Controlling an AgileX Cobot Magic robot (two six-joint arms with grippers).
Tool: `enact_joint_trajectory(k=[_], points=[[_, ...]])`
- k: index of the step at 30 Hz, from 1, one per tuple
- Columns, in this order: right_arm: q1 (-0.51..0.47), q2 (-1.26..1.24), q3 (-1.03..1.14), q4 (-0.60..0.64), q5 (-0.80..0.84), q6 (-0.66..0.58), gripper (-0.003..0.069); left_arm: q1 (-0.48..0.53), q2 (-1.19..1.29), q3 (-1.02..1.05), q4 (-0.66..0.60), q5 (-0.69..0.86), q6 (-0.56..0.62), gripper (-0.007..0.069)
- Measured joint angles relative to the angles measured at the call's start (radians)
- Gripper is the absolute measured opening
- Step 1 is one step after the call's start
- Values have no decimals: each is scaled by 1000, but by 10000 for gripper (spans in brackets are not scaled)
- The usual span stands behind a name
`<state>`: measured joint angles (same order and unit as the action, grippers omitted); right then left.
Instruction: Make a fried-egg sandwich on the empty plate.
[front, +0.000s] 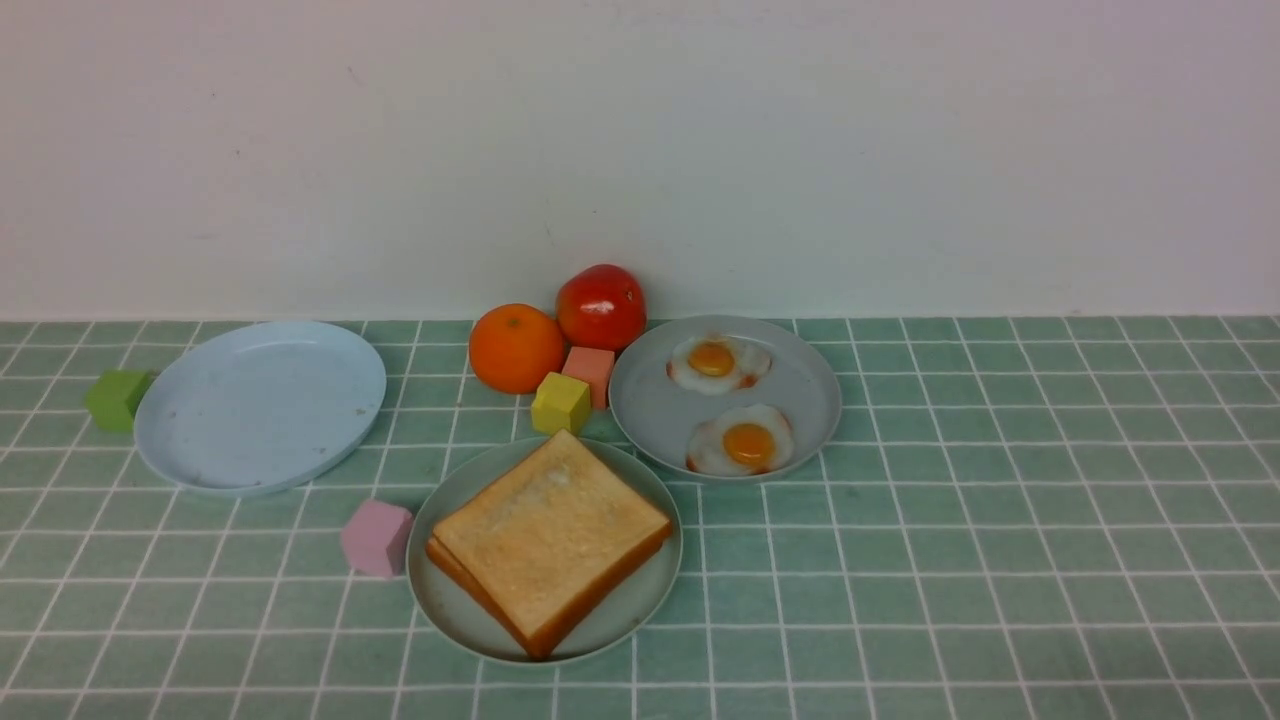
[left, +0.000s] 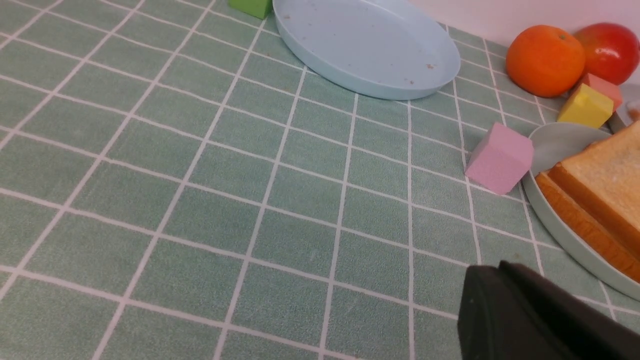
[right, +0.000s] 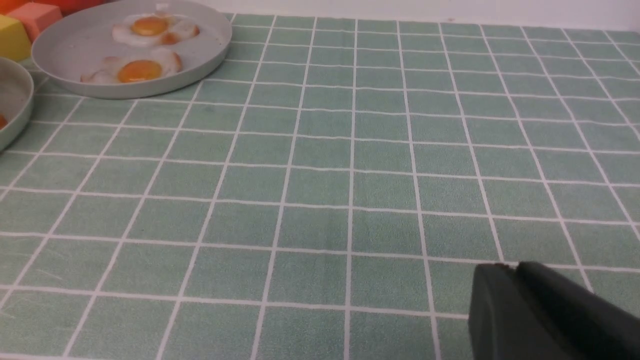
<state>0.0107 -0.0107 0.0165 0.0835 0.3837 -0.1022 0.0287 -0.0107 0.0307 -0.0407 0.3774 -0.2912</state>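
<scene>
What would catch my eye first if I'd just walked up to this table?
Probably the golden toast, stacked askew on the pale green plate near the middle. Next, the bright orange and the red tomato-like fruit close to the wall, and beside them two fried eggs with orange yolks on a grey plate.

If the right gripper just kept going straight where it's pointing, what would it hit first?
Probably the bare tiled tabletop; no object shows ahead in the right wrist view, though depth is unclear.
</scene>
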Motion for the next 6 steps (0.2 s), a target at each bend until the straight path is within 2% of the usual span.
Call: enact_joint_trajectory(k=[6], points=[[0,0,0,0,0,0,78,0,0,0,0,0,0,21]])
